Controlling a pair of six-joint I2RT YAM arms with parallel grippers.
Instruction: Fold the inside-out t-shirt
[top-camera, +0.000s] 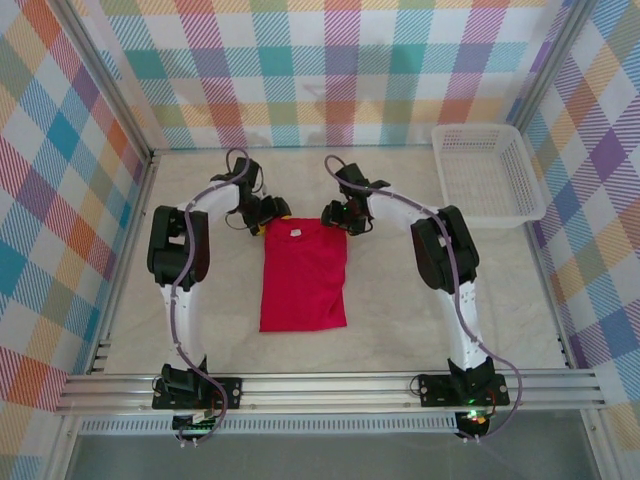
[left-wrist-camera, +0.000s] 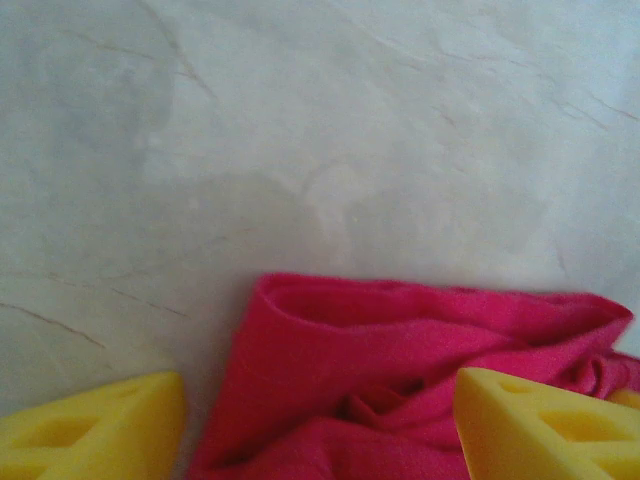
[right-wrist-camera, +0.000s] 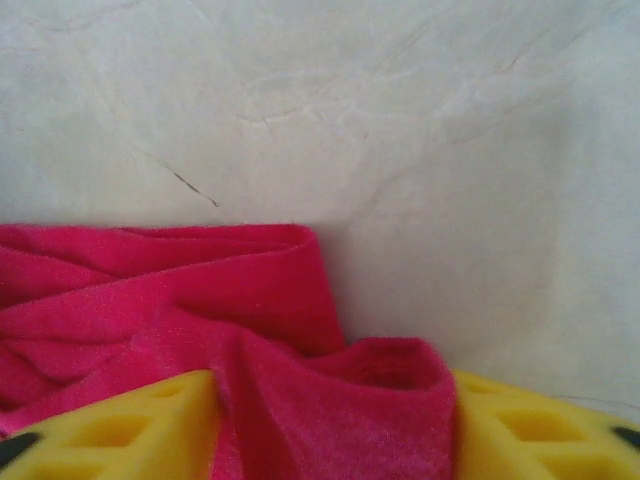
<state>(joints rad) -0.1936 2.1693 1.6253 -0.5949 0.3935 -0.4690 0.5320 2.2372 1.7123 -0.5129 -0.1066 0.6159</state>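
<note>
Yellow fingers (right-wrist-camera: 110, 435) of right hand (right-wrist-camera: 335, 405) and left hand (left-wrist-camera: 320, 400) astride red t-shirt (top-camera: 303, 275) corners.

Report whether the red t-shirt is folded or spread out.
Folded, at least partly: the t-shirt lies as a narrow rectangle, no sleeves sticking out.

Matt fuzzy cloth t-shirt (top-camera: 303, 275); smooth tbl (top-camera: 400, 300)
</note>
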